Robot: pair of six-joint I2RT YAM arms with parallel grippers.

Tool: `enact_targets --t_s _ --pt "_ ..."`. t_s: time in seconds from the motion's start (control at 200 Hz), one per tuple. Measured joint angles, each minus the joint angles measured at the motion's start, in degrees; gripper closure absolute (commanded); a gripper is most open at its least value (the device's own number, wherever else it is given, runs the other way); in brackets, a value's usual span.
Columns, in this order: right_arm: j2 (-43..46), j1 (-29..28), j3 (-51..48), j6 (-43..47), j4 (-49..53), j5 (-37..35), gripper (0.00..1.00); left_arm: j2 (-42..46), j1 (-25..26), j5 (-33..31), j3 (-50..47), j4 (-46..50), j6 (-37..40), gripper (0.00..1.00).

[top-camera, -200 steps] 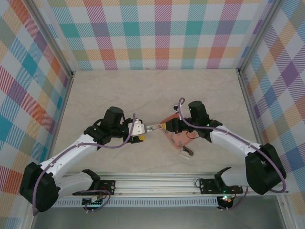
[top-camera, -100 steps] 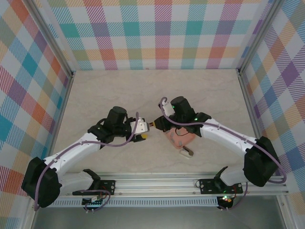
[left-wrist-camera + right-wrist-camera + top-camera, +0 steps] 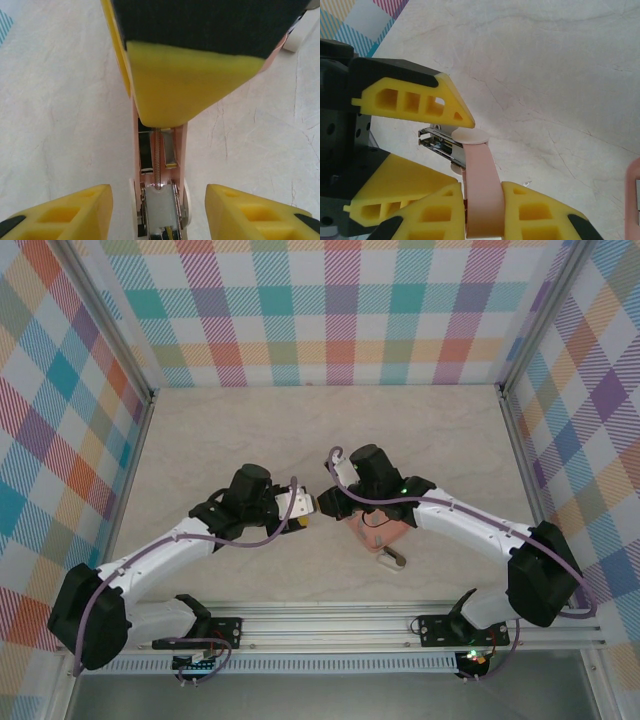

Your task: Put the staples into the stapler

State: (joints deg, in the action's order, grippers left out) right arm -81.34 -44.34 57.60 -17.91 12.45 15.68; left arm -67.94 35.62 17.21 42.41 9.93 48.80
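Your right gripper (image 3: pixel 482 212) clamps the pink arm (image 3: pixel 481 180) of the opened stapler (image 3: pixel 159 150), your left gripper (image 3: pixel 159 205) gapes around its magazine (image 3: pixel 437 140), yet the staples (image 3: pixel 637 195) lie unloaded in the pink tray (image 3: pixel 375 537) at four o'clock from it

The top view is bright and even, with light coming from above. The arms throw only short, soft shadows on the desk (image 3: pixel 250 430), and there is no glare. The walls lean outward at the edges, a wide-lens distortion. In the left wrist view, the yellow fingertip (image 3: pixel 185 85) of the right claw (image 3: pixel 323 505) is blurred close to the lens, and the desk looks pale. The right wrist view is sharper, but the far desk is slightly soft.
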Motion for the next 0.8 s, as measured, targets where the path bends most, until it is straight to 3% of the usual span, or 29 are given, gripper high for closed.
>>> enact_targets --t_s 0.24,0.65,0.725,0.8 --pt "0.1 -0.1 0.0 -0.6 -1.9 2.1 0.90 -0.6 0.7 -0.6 0.0 0.0 -0.1 0.52" --pt "0.1 -0.3 -0.5 -1.8 -3.3 3.9 0.88 -0.6 1.1 -2.3 0.0 -0.1 -1.1 0.76" --pt "0.1 -0.3 -0.5 -1.9 -3.4 3.8 0.79 -0.6 1.1 -2.4 0.0 -0.1 -1.4 0.79" --pt "0.2 -0.3 -0.8 -2.5 -3.5 2.9 0.57 -0.6 1.3 -2.4 0.0 -0.6 -2.3 0.81"
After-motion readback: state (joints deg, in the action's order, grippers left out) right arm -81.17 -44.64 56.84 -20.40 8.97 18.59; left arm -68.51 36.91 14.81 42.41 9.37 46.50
